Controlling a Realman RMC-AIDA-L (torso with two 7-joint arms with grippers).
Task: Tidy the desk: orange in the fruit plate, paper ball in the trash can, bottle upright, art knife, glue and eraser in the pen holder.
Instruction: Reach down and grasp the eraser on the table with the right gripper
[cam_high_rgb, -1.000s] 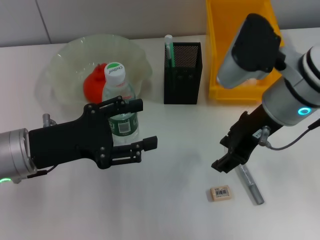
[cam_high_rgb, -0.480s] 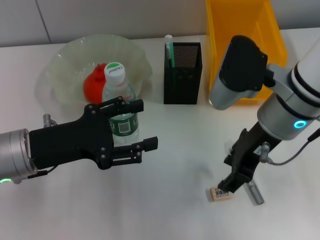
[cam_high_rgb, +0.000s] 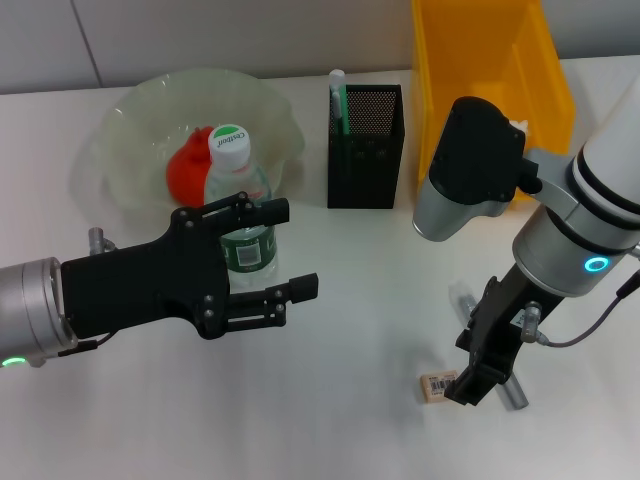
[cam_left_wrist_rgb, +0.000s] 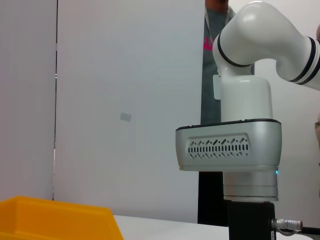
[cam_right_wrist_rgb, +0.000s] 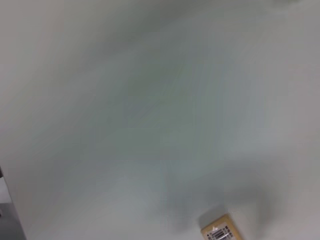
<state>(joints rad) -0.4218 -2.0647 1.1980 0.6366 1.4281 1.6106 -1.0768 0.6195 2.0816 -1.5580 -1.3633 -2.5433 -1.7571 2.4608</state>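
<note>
Where eraser (cam_high_rgb: 437, 387) lies, seemingly white desk (cam_high_rgb: 370, 300)

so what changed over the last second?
The right gripper swung toward the robot and came down: from above the upper end of the grey metal tool, it now sits over the eraser, hiding the eraser's right edge. No grasp is visible yet. Unmoved: the left gripper open in front of the upright bottle, the orange in the fruit plate, the pen holder, the trash can.
</note>
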